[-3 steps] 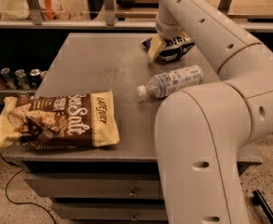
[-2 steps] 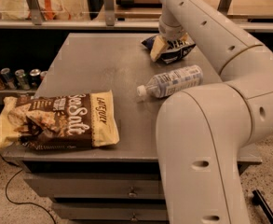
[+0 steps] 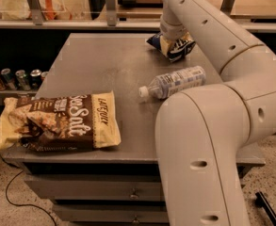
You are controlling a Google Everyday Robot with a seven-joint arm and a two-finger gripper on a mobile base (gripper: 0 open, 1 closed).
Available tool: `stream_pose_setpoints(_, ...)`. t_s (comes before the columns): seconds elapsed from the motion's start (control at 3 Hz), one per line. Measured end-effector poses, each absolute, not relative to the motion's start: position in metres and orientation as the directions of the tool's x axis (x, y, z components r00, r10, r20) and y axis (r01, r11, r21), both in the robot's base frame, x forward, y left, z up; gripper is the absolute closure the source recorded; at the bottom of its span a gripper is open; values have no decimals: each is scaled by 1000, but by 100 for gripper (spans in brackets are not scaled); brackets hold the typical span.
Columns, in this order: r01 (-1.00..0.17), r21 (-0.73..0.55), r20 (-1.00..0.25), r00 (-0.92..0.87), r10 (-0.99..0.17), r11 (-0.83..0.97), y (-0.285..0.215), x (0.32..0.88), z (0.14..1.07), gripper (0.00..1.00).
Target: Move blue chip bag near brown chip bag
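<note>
The blue chip bag (image 3: 173,47) is small and navy with white patches, and sits at the far side of the grey table (image 3: 104,65). My gripper (image 3: 174,36) comes down from above and sits right on top of the bag, hiding its upper part. The brown chip bag (image 3: 57,122) is large, with "Sea Salt" lettering and cream ends. It lies flat at the table's front left corner and overhangs the left edge. The two bags are far apart.
A clear plastic bottle (image 3: 173,83) lies on its side mid-table, between the two bags, cap pointing left. My white arm (image 3: 208,126) fills the right foreground. Several cans (image 3: 15,78) stand on a low shelf to the left. Drawers sit below the tabletop.
The gripper and the blue chip bag under it have shifted slightly upward in the picture. The bottle and the brown bag have not moved.
</note>
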State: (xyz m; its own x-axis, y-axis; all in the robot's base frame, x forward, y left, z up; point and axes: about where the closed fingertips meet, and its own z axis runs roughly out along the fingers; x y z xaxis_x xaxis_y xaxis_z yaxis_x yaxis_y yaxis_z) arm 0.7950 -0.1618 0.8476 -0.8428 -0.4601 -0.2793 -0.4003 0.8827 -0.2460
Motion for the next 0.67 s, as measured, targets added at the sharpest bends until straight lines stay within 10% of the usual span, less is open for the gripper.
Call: stream_pose_setpoints(0.67, -437, -256, -396, -766, -506, 862, -176, 780, 928, 100)
